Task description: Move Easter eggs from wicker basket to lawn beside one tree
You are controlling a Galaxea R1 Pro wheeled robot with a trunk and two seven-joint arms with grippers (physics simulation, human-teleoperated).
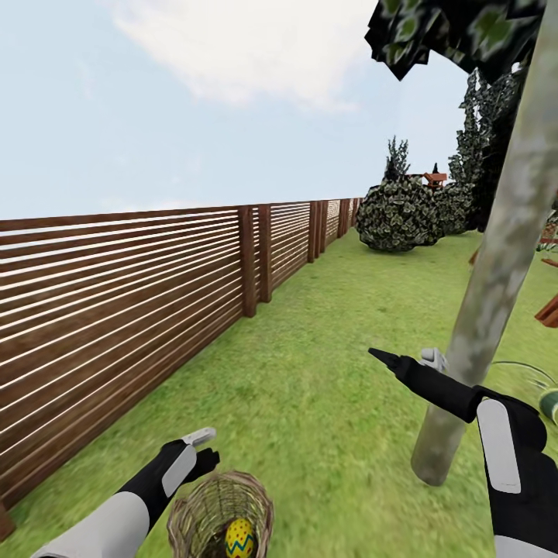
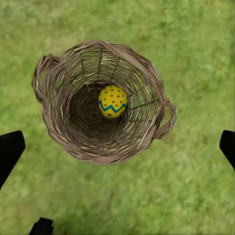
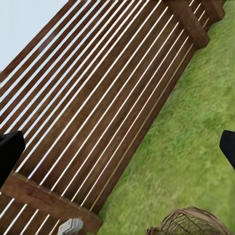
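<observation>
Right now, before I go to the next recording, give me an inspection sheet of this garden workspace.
Surface: lawn, short green grass.
Job's things: wicker basket on the grass, one Easter egg inside; tree trunk close on the right.
Clutter: green object beyond the trunk, cannot tell what.
Grippers: left gripper open above the basket; right gripper open, empty, facing the fence.
Cables: thin cable or hose on the grass beyond the trunk.
Surroundings: slatted wooden fence, round bushes.

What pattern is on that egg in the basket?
The Easter egg is yellow with red dots and a blue-teal zigzag band, clearest in the left wrist view.
</observation>
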